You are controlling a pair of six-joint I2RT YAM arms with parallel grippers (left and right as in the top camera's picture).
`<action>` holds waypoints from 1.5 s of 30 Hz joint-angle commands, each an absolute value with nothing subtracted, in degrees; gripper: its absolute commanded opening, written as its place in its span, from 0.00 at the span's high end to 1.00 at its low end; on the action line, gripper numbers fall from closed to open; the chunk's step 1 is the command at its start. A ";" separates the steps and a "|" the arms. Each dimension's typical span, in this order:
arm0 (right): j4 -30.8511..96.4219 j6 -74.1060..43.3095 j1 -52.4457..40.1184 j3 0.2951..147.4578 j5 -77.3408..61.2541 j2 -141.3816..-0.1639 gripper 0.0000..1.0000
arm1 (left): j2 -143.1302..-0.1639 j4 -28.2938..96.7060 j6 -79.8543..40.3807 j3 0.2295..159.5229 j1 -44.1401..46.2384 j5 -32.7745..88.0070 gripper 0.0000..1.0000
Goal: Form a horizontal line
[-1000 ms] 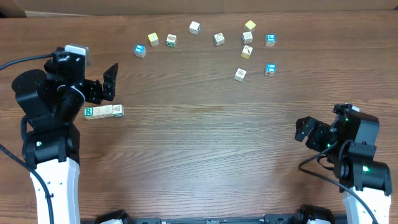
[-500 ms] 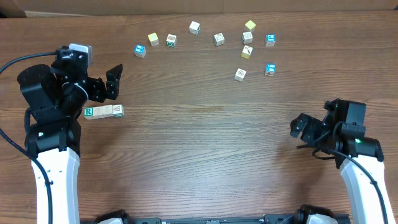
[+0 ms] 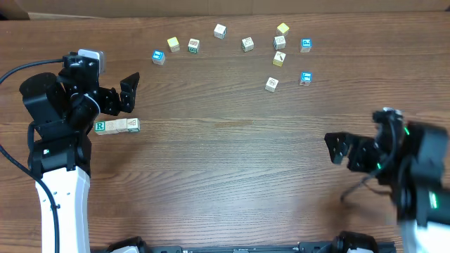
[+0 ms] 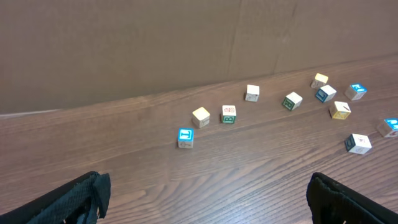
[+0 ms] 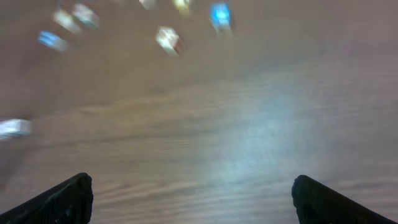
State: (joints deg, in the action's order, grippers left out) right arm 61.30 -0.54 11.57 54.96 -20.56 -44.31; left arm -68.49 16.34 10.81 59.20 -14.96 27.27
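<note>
From overhead I see the short row of letter cubes (image 3: pixel 117 126), green R at its left end, lying just beside my left gripper (image 3: pixel 128 93), fingers spread and empty, while the right gripper (image 3: pixel 336 147), well apart, seems spread too, though its wrist view is blurred.

**Overhead view.** On the brown wood-grain table (image 3: pixel 232 169), the horizontal line (image 3: pixel 117 126), a short straight row of small wooden letter cubes with a green "R" face at its left end, lies just beside the black left gripper (image 3: pixel 129 93), whose jaws are apart. Scattered blue-faced, yellow and pale cubes (image 3: pixel 247 43) lie near the far edge. The black right gripper (image 3: pixel 337 147) is motion-blurred and well apart from them.
</note>
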 commanded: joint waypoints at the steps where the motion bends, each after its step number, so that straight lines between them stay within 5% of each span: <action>1: 62.96 -0.34 11.33 53.93 -22.61 -32.51 0.00 | -68.79 16.38 10.04 59.79 -14.59 28.14 0.00; 10: 51.35 -10.50 11.33 35.66 -22.59 0.01 0.00 | -68.79 15.38 10.02 59.79 -14.59 28.16 0.00; 29: 64.55 -10.50 11.33 35.62 -22.61 -2.63 0.00 | -68.88 18.17 9.69 59.79 -14.59 28.77 0.00; 45: 67.66 -10.52 11.33 35.62 -23.24 -2.63 0.00 | -68.88 21.19 -1.72 59.79 -14.87 37.60 0.00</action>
State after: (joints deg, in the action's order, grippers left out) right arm 67.75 -10.48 11.53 35.97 -22.70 -2.26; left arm -68.53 20.67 0.05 59.20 -14.98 36.45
